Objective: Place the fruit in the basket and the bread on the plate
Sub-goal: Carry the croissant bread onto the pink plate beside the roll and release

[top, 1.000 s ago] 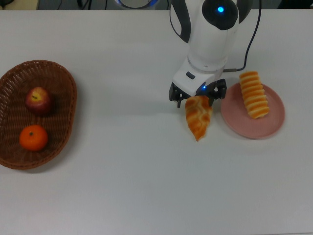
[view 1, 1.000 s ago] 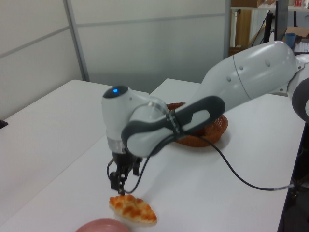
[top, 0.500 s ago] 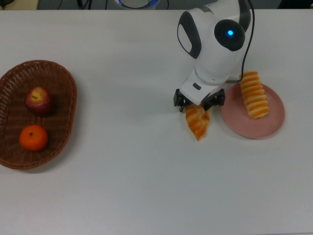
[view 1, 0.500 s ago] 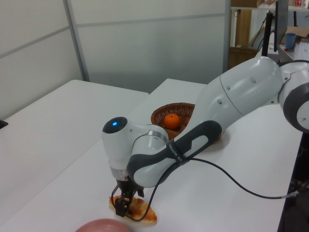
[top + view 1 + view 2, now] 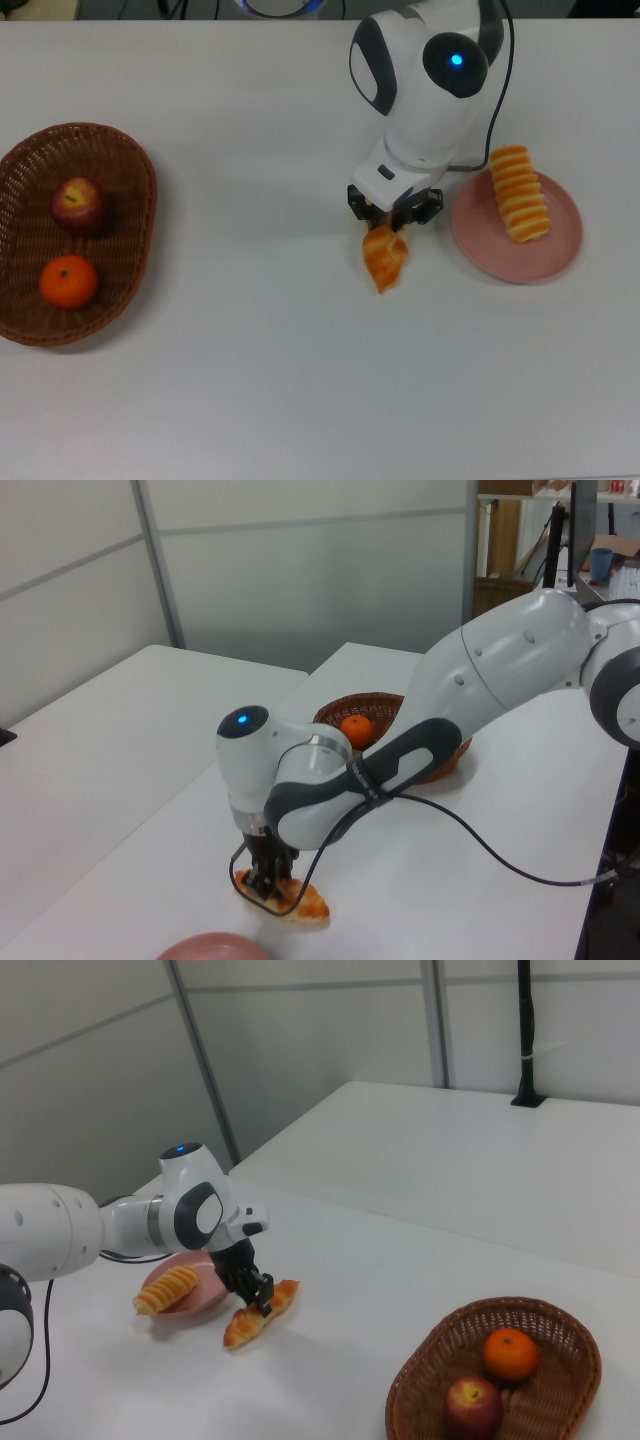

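The robot arm (image 5: 480,680) is glossy white with rounded shells, dark grey bands at its joints, a small blue light glowing on its wrist, a thin black cable looping alongside, and a small black gripper (image 5: 393,213) at its tip.

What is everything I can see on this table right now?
basket: one, brown wicker, at the top view's left.
apple: one, dark red, in the basket.
mandarin: one, orange, in the basket beside the apple.
plate: one, pink, at the top view's right.
striped roll: one, golden with cream stripes, on the plate.
braided pastry: one, golden-orange, on the table beside the plate, under the tool.
table: one, white.
arm: one, white and grey.
tool: one, black, closing on the pastry's end.
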